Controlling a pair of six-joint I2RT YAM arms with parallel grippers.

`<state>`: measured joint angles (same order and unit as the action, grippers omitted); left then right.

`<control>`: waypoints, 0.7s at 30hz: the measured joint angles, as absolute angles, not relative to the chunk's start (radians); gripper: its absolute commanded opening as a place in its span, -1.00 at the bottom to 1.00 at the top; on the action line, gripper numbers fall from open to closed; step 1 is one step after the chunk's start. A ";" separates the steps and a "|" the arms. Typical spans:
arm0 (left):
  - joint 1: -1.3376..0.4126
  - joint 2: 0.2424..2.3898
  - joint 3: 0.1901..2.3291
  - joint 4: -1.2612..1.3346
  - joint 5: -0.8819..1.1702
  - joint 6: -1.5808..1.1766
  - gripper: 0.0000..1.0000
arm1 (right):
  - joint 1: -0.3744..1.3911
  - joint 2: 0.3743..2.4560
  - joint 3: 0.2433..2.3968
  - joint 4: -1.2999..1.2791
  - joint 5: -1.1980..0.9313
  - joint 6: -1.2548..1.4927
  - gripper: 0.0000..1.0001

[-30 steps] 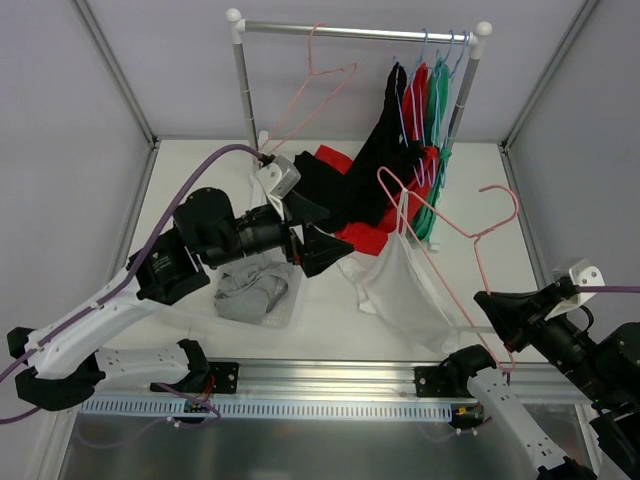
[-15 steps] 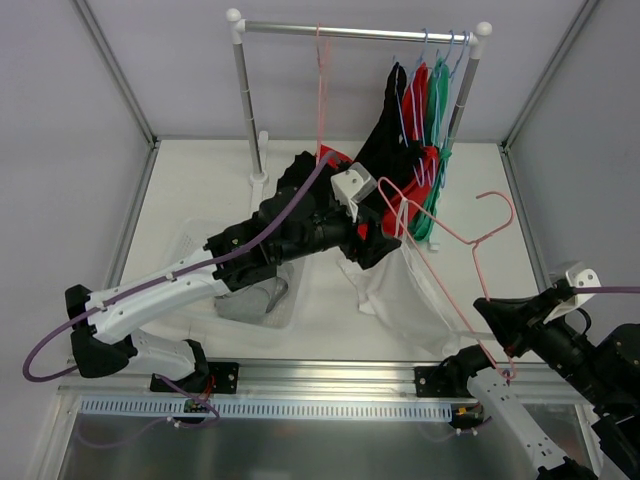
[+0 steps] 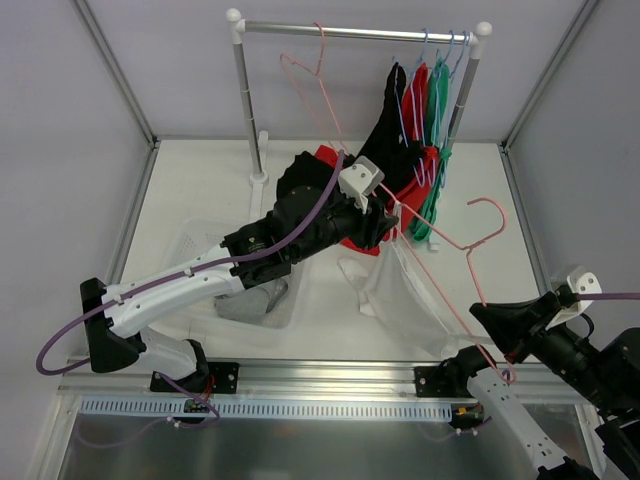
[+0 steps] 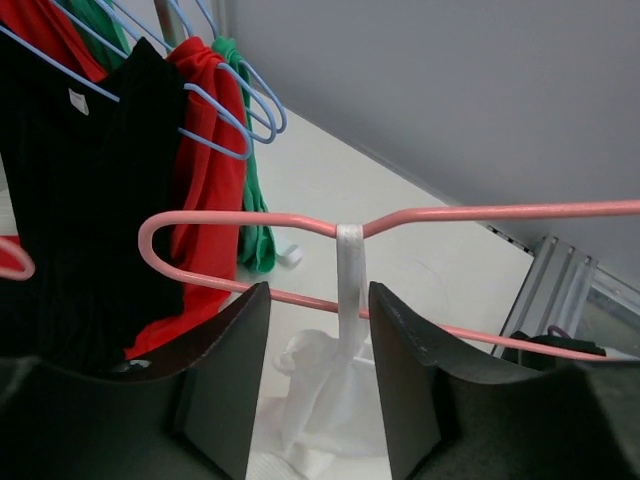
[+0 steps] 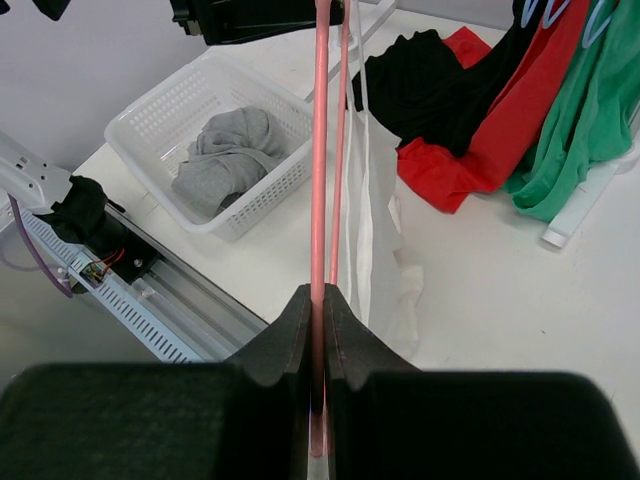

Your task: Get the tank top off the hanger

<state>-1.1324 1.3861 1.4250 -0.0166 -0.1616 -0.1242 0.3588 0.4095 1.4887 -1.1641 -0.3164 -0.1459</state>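
A white tank top hangs by one strap from a pink hanger, its lower part bunched on the table. My left gripper is at the hanger's far shoulder. In the left wrist view this gripper is open, and the strap passes between its fingers without touching them. My right gripper is shut on the near end of the hanger, seen clamped between the jaws in the right wrist view. The tank top hangs just beside that rod.
A clothes rack at the back holds black, red and green tops on blue hangers, plus an empty pink hanger. Black and red clothes lie under it. A white basket with a grey garment stands at the left.
My left arm swung right from over the basket to the hanger's shoulder, and its jaws narrowed around the strap. The empty pink hanger on the rail swings. The right gripper keeps its hold.
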 measured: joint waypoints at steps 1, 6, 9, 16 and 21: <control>-1.132 1.388 1.425 -0.010 -0.167 -0.120 -0.31 | 0.359 0.410 1.489 -1.164 -0.321 -0.146 -0.99; -1.132 1.388 1.425 0.022 -0.190 -0.112 -0.59 | 0.358 0.410 1.489 -1.164 -0.336 -0.146 -0.99; -1.132 1.388 1.425 0.029 -0.196 -0.113 -0.90 | 0.359 0.410 1.489 -1.164 -0.345 -0.144 -0.99; -1.133 1.386 1.424 0.041 -0.234 -0.112 -1.00 | 0.359 0.410 1.477 -1.161 -0.336 -0.147 -0.99; -1.133 1.338 1.379 0.044 -0.311 -0.111 -1.00 | 0.359 0.415 1.421 -1.164 -0.297 -0.167 -0.99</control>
<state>-1.1328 1.3384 1.3788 0.0437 -0.3111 -0.1108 0.3588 0.4149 1.4208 -1.1645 -0.2966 -0.1669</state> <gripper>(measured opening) 0.009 0.068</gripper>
